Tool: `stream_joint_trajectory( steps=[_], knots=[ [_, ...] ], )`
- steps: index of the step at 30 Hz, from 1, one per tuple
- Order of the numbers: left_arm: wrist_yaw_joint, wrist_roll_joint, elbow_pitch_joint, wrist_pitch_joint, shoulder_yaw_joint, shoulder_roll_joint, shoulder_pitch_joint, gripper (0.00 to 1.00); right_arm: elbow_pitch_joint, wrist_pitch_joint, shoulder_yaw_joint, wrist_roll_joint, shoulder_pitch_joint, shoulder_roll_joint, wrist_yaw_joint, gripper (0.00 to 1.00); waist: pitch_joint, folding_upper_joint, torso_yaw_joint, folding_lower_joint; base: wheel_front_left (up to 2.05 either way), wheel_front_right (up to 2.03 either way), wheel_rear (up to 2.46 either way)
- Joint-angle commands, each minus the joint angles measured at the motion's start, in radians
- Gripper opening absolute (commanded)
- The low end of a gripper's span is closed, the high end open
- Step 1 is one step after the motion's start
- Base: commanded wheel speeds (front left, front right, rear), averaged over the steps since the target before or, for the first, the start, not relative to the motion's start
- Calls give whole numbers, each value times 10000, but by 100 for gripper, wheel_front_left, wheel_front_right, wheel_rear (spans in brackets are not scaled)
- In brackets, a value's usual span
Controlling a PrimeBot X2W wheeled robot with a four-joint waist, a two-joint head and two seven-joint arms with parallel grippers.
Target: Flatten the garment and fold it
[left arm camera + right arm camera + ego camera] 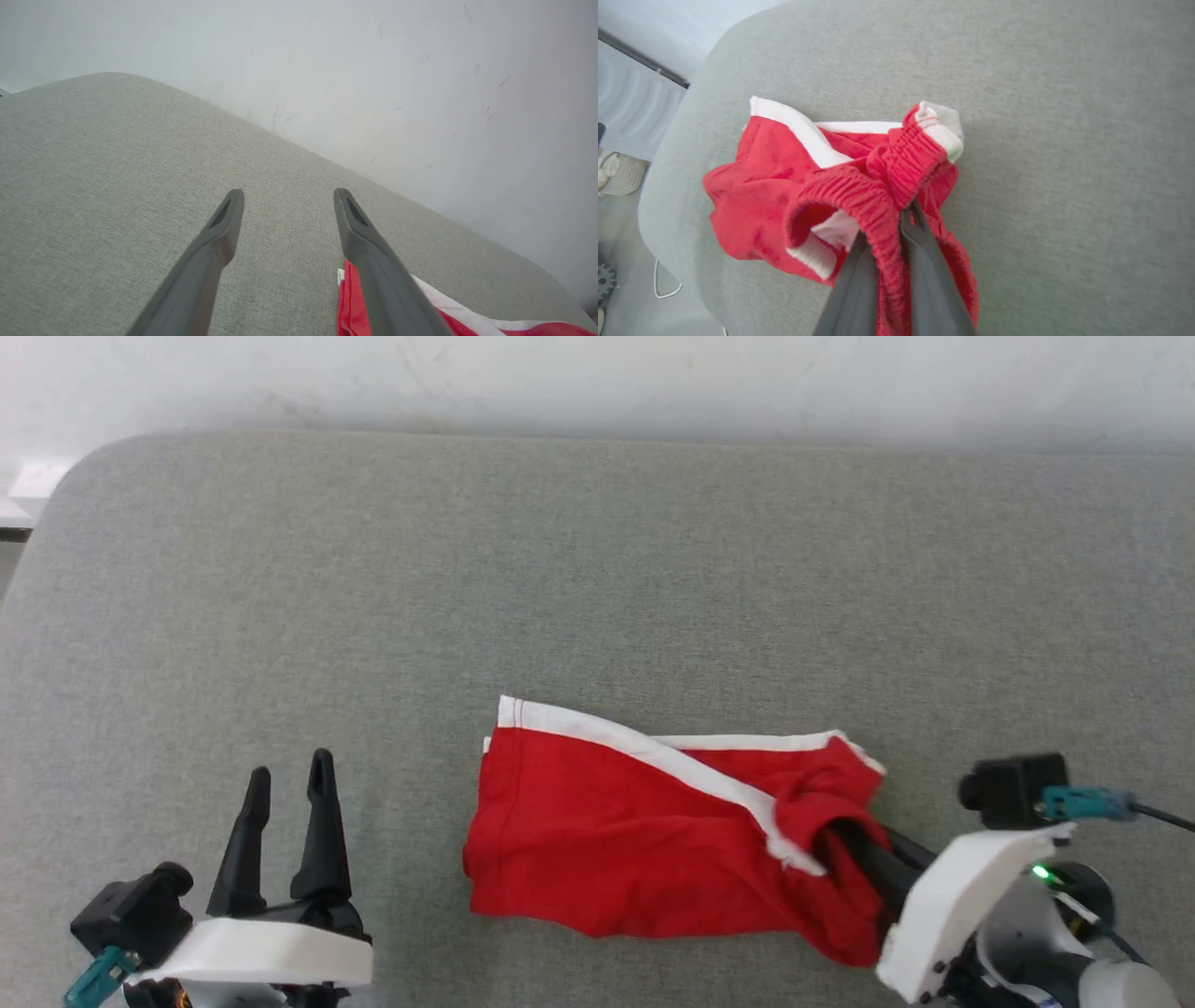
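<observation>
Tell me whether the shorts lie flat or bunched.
Bunched: the shorts are rumpled, their waistband pinched up in the shut right gripper.

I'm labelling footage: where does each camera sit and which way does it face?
Head view: from the head, down at the cushion and shorts; left gripper, right gripper show.
Left wrist view: along its open fingers, toward the wall.
Right wrist view: along its fingers pinching the waistband.
All share the shorts.

The right pincer [901,228] has its tips hidden in the garment [756,186].
</observation>
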Motion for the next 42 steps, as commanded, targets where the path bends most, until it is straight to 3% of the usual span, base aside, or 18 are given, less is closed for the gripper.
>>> stream_joint_trajectory(
  steps=[1, 8, 14, 25, 37, 38, 40, 41, 42],
  knots=[
    [58, 87, -54, -85, 50, -33, 115, 100, -232, 162, 209, 178, -233, 24, -7, 0, -14, 0, 82, -1, 0, 0, 0],
    [45, 187, -104, -152, 30, -134, 163, 100, -994, 992, 1582, 747, -796, 24, -7, 0, -61, 0, 364, -1, 0, 0, 0],
    [56, 288, -163, -169, -50, -162, 201, 100, -442, 928, 2786, 899, -1717, 24, -7, 0, -109, 0, 621, -1, 0, 0, 0],
    [44, 281, -232, -118, -241, -206, 115, 100, 2672, -14, 4476, 534, -3891, 24, -7, 0, 64, 0, 1089, -1, 0, 0, 0],
    [-35, 338, -68, -64, -661, -383, -181, 100, 6397, -975, 5648, 290, -5696, 24, -7, 0, 108, 0, 1674, -1, 0, 0, 0],
    [-38, 337, -45, -62, -688, -398, -195, 100, 6592, -955, 5761, 293, -5774, 24, -7, 3, 102, 0, 1701, -1, 0, 0, 0],
    [-50, 325, 2, -52, -738, -422, -219, 100, 6877, -875, 5953, 429, -5885, 24, -7, 39, 87, 0, 1728, -1, 0, 0, 0],
    [-60, 316, 22, -47, -759, -428, -229, 100, 6946, -866, 6038, 517, -5946, 24, -7, 79, 81, 0, 1725, -1, 0, 0, 0],
    [-77, 304, 43, -35, -779, -427, -237, 100, 6972, -853, 6136, 632, -6008, 24, -7, 100, 73, 0, 1710, -1, 0, 0, 0]
  ],
)
